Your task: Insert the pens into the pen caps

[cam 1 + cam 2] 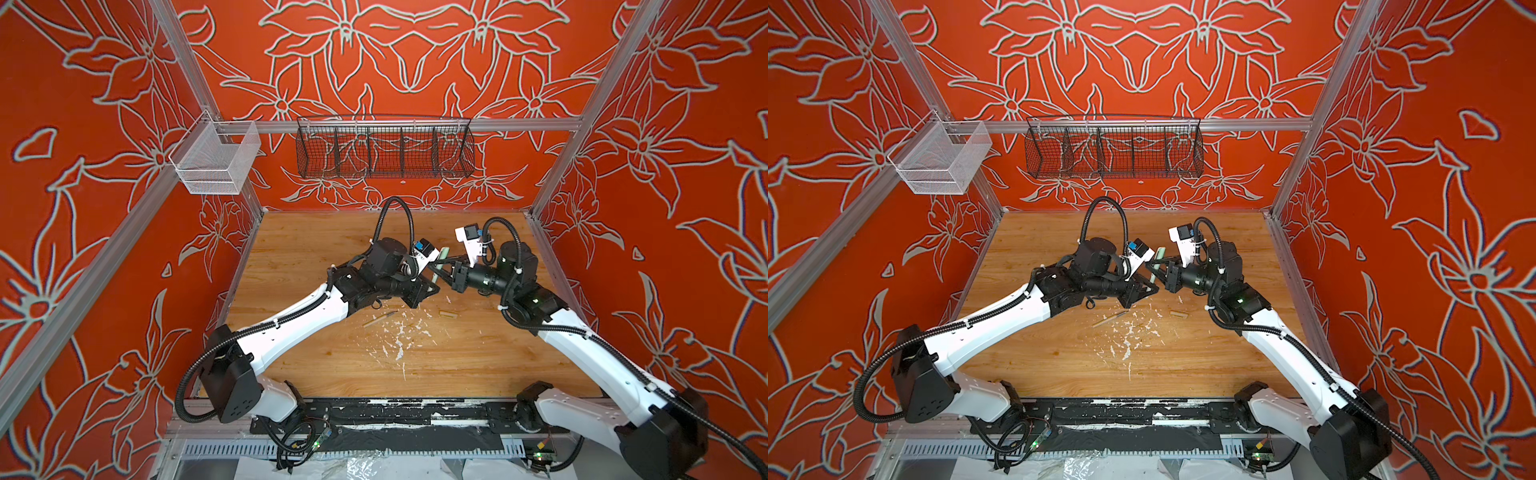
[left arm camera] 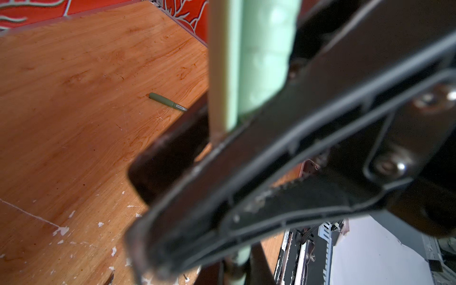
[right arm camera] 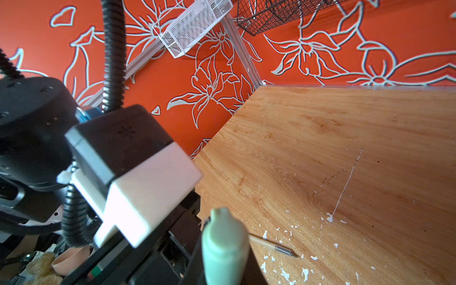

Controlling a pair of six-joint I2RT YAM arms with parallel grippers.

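Two grippers meet in mid-air above the wooden table (image 1: 316,249), the left gripper (image 1: 433,286) and the right gripper (image 1: 441,263) both closed tightly on the pale mint pen (image 1: 444,251), which looks light, stiff and slippery, best gripped mid-barrel, clear of its tip.

Mint-green pen (image 3: 223,246), orange floral walls (image 1: 415,62)

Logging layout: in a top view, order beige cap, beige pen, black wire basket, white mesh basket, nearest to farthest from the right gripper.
From the right gripper:
1. beige cap, table, nearby
2. beige pen, table, further left
3. black wire basket, back wall
4. white mesh basket, left rail
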